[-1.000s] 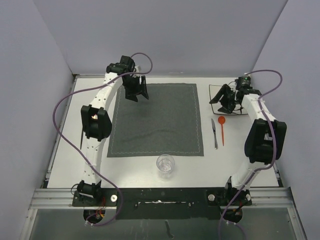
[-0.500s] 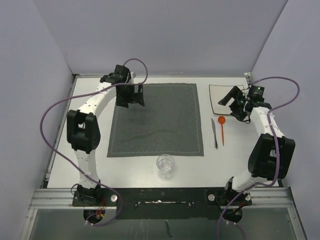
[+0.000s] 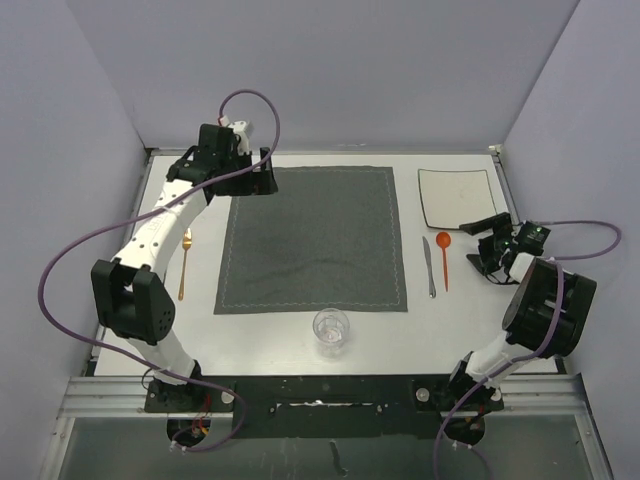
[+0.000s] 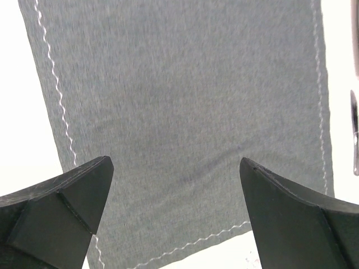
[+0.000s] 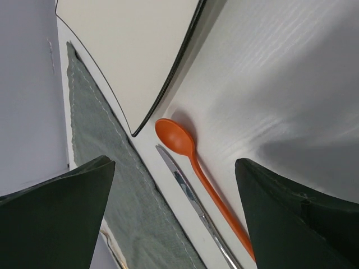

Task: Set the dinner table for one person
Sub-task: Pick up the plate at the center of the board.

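The white dinner table [image 3: 250, 340] carries a dark grey placemat [image 3: 312, 240] at its middle. In the top view my left gripper [image 3: 258, 182] hangs open at the mat's far left corner. The left wrist view has that gripper [image 4: 175, 162] spread wide over the placemat [image 4: 179, 101], holding nothing. My right gripper [image 3: 482, 245] stands open at the right edge, just right of the orange spoon [image 3: 444, 258] and the knife [image 3: 429, 267]. In the right wrist view this gripper [image 5: 175, 163] is empty, with the spoon [image 5: 178, 139], the knife [image 5: 190, 193] and the white plate [image 5: 129, 50] beyond it.
A white square plate [image 3: 457, 197] lies at the far right, beyond the spoon. A clear glass [image 3: 331, 330] stands near the mat's front edge. A gold fork [image 3: 185, 265] lies left of the mat, beside the left arm. Grey walls close in three sides.
Both grippers opened wider. The left gripper drew back left towards the mat's far corner, and the fork now shows. The right gripper moved away from the plate towards the near right.
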Controlling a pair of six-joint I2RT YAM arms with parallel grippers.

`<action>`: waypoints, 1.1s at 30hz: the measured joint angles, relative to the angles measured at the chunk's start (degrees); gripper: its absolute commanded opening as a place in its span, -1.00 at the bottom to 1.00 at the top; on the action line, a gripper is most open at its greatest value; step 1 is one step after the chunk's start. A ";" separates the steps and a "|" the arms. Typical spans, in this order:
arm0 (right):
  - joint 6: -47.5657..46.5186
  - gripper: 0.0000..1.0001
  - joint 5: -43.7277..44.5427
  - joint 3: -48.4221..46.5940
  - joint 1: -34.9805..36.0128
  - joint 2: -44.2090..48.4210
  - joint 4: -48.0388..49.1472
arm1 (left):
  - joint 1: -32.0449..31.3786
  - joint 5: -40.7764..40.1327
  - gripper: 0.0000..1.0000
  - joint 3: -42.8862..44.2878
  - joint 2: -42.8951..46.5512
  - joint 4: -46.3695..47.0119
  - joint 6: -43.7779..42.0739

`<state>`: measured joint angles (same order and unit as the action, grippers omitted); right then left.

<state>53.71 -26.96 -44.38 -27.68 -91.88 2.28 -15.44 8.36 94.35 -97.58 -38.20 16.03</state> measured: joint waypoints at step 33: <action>17.09 0.76 -2.64 -0.22 -1.01 -20.85 40.61 | 3.37 2.38 0.96 -5.70 5.44 1.16 -0.68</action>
<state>70.81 -29.61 -44.60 -28.69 -112.73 42.89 -12.08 10.74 88.64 -92.14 -37.04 15.35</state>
